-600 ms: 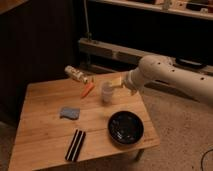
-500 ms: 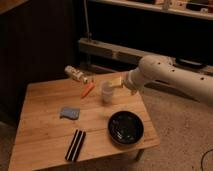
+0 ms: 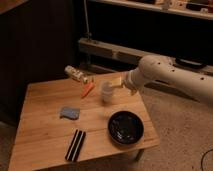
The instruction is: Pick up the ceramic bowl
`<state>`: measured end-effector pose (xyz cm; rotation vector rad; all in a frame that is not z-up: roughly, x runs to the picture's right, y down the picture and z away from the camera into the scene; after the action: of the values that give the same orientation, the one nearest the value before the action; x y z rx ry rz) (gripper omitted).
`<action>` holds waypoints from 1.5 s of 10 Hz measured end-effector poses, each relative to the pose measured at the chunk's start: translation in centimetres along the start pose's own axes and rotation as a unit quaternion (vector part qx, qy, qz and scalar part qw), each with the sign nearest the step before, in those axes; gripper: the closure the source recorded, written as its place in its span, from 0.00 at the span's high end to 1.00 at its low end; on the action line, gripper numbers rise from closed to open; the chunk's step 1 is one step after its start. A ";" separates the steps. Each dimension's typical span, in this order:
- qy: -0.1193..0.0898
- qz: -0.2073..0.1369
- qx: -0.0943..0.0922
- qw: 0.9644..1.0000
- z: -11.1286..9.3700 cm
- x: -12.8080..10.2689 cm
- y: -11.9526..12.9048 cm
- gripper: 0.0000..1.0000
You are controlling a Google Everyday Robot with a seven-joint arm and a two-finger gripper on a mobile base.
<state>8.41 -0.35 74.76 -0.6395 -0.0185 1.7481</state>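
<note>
The ceramic bowl [image 3: 126,127] is round, shallow and glossy black. It sits on the wooden table [image 3: 45,131] near the front right corner. My gripper [image 3: 117,83] is at the end of the white arm [image 3: 165,75], which reaches in from the right. It hovers over the table's back right part, above and behind the bowl and apart from it. It is just beside a small translucent white cup [image 3: 106,92].
An orange carrot-like item [image 3: 88,89] and a bottle lying on its side [image 3: 77,74] are at the table's back. A blue-grey sponge [image 3: 69,112] lies mid-table. A black striped bar [image 3: 76,145] lies near the front edge. Dark shelving stands behind.
</note>
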 end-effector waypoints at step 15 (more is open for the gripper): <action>0.028 0.044 -0.089 0.995 -1.2 3.0 -6.3 0.80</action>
<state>14.12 3.74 74.66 -0.8305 -0.1093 1.8257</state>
